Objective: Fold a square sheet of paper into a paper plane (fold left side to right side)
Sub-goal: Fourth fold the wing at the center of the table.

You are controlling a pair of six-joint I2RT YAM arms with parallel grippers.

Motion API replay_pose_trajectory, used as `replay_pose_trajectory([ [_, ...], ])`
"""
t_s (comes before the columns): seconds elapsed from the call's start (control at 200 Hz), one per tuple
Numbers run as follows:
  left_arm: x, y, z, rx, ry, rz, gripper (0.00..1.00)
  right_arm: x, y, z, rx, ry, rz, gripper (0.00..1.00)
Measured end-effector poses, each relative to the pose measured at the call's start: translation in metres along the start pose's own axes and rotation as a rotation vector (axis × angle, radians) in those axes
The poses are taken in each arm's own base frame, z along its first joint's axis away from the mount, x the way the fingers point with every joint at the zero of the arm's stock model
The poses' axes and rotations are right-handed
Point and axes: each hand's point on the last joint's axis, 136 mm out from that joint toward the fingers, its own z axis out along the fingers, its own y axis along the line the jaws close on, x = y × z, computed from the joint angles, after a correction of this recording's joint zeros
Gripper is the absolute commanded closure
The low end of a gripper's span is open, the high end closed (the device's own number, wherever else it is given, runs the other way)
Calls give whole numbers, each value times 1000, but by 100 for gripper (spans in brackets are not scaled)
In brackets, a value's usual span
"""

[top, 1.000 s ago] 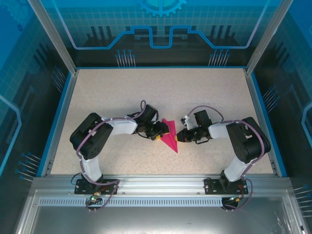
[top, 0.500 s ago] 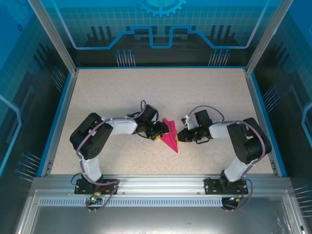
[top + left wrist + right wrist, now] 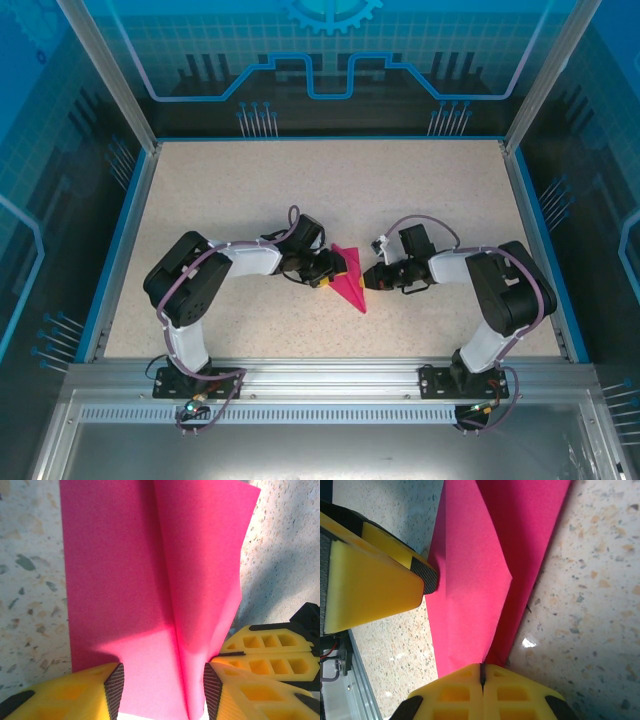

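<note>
**Change.** Across the last second almost nothing has moved. The paper keeps the same outline and place, and both arms hold their poses, the right one shifted only a trace. I judge this a pause in mid-fold, with a flap held up and not yet laid over or pressed.

**Position.** The paper lies near the middle of the table, somewhat toward the near edge, between the two grippers.

**Left gripper.** The jaws stand about half open at the paper's left side. In the wrist view the pads sit one on each side of a raised crease. They straddle the paper rather than clamp it.

**Right gripper.** The jaws are fully closed at the paper's right side. In its wrist view the edge of the upper flap runs straight into the seam between the fingertips, so the flap appears to be pinched there.

**Orientation.** The paper is already a narrow dart. Its long axis runs from far edge to near edge, leaning slightly right at the near end. The point faces the near edge and the broad end faces the far edge.

**Implication.** The flap remains lifted, so the fold from left to right is unfinished.
</note>
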Motion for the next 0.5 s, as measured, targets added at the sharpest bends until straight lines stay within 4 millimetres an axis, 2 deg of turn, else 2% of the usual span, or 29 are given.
replay_pose_trajectory([
  [0.5,0,0,0,0,0,0,50,2,-3,3,3,25,13,100],
])
